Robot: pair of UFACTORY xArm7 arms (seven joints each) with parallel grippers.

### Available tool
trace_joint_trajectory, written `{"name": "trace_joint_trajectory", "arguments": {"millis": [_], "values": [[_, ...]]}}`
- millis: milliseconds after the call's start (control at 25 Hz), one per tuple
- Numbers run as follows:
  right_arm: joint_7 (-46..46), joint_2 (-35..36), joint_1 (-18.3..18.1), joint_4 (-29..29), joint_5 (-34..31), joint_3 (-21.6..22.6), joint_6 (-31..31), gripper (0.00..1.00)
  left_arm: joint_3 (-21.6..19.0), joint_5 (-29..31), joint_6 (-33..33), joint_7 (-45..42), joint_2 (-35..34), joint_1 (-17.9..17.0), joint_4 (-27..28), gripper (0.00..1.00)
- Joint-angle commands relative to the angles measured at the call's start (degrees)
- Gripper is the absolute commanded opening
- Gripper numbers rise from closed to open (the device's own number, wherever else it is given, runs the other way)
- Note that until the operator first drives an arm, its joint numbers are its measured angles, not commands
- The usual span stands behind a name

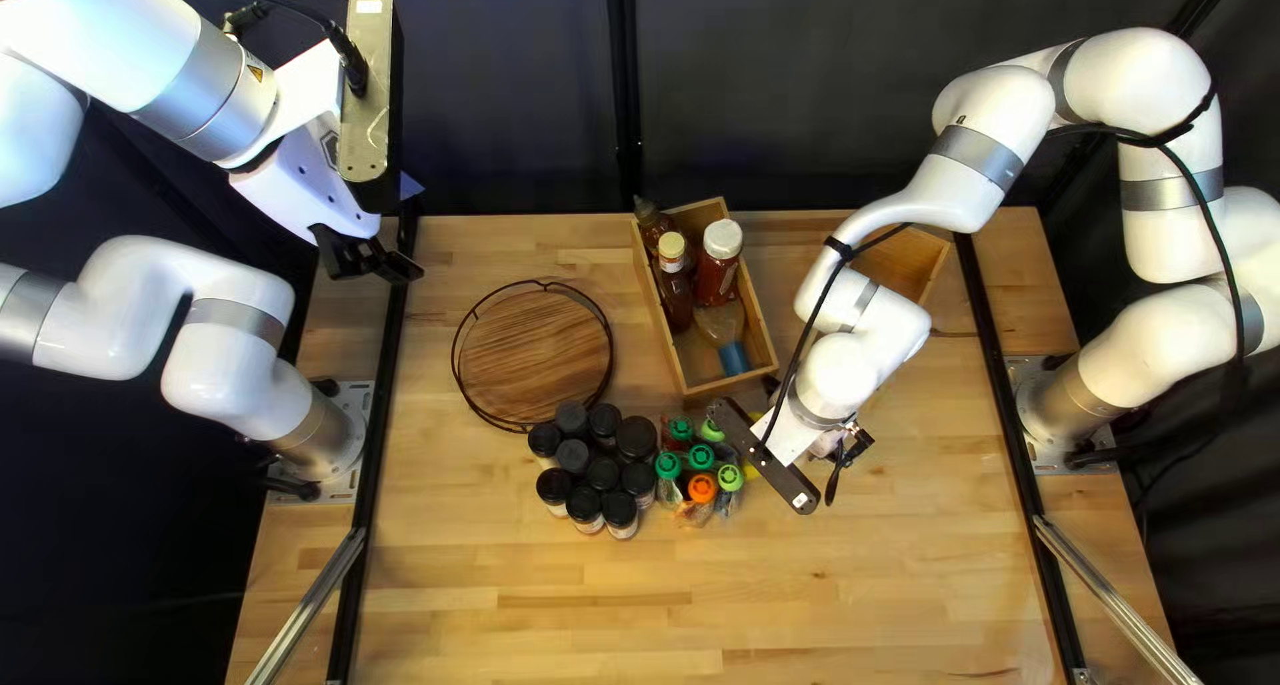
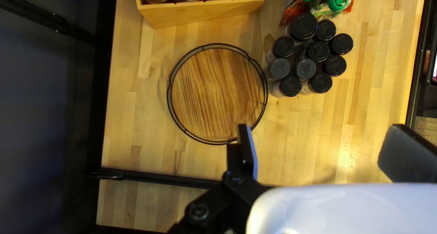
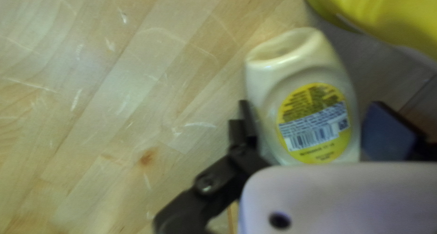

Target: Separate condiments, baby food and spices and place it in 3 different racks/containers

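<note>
My right gripper (image 1: 848, 456) is low over the table, right of the pouches; in the right wrist view this gripper (image 3: 305, 131) is shut on a pale squeeze bottle (image 3: 261, 90) with a yellow label, a finger at each side. A yellow bottle (image 3: 387, 15) lies beyond it. My left gripper (image 1: 370, 256) hangs raised at the far left; in the left wrist view the gripper (image 2: 316, 147) stands open and holds nothing. Black-lidded spice jars (image 1: 602, 473) cluster beside colour-capped pouches (image 1: 702, 489). Sauce bottles (image 1: 719, 262) stand in a wooden box (image 1: 731, 384). The round wire-rimmed rack (image 1: 536, 354) holds nothing.
Another wooden box (image 1: 915, 261) sits at the back right, partly hidden by my right arm, which crosses above the table. Black rails (image 1: 379, 432) run along both table sides. The first wooden box (image 2: 200, 14) stands close to the round rack.
</note>
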Motion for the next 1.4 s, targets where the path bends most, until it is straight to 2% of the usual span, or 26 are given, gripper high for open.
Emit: {"name": "trace_joint_trajectory", "arguments": {"millis": [40, 200, 440, 560, 640, 680, 720, 760, 920, 1080, 1400], "values": [[0.19, 1.1, -2.51, -1.05, 1.9, 4.23, 1.17, 0.0, 0.0, 0.0, 0.0, 0.0, 0.0, 0.0, 0.0, 1.0], [-0.81, 1.07, -7.75, -2.27, 4.99, 11.8, 3.33, 0.0, 0.0, 0.0, 0.0, 0.0, 0.0, 0.0, 0.0, 1.0], [-2.09, -1.37, -17.01, -1.89, 11.7, 26.14, 10.78, 0.0, 0.0, 0.0, 0.0, 0.0, 0.0, 0.0, 0.0, 1.0], [-1.91, -2.11, -19.11, -0.57, 14.52, 31.4, 14.29, 0.0, 0.0, 0.0, 0.0, 0.0, 0.0, 0.0, 0.0, 1.0], [-1.1, -2.32, -19.79, 0.0, 15.68, 33.4, 15.46, 0.0, 0.0, 0.0, 0.0, 0.0, 0.0, 0.0, 0.0, 1.0], [-0.25, -2.24, -19.9, 0.44, 16.56, 34.45, 15.98, 0.05, 0.0, 0.0, 0.0, 0.0, 0.0, 0.0, 0.0, 1.0], [0.25, -2.23, -19.97, 0.58, 16.92, 34.79, 16.1, 0.86, 0.0, 0.0, 0.0, 0.0, 0.0, 0.0, 0.0, 1.0], [2.12, -1.83, -19.66, 0.71, 18.03, 35.52, 16.12, 1.0, 0.0, 0.0, 0.0, 0.0, 0.0, 0.0, 0.0, 1.0], [7.83, 0.05, -17.97, 0.55, 20.5, 35.82, 15.08, 1.0, 0.0, 0.0, 0.0, 0.0, 0.0, 0.0, 0.0, 1.0], [15.81, 2.37, -17.0, -3.26, 20.54, 35.5, 11.56, 1.0, 0.0, 0.0, 0.0, 0.0, 0.0, 0.0, 0.0, 1.0], [24.51, 8.28, -14.54, -9.39, 15.18, 27.7, 2.43, 1.0, 0.0, 0.0, 0.0, 0.0, 0.0, 0.0, 0.0, 1.0]]}}
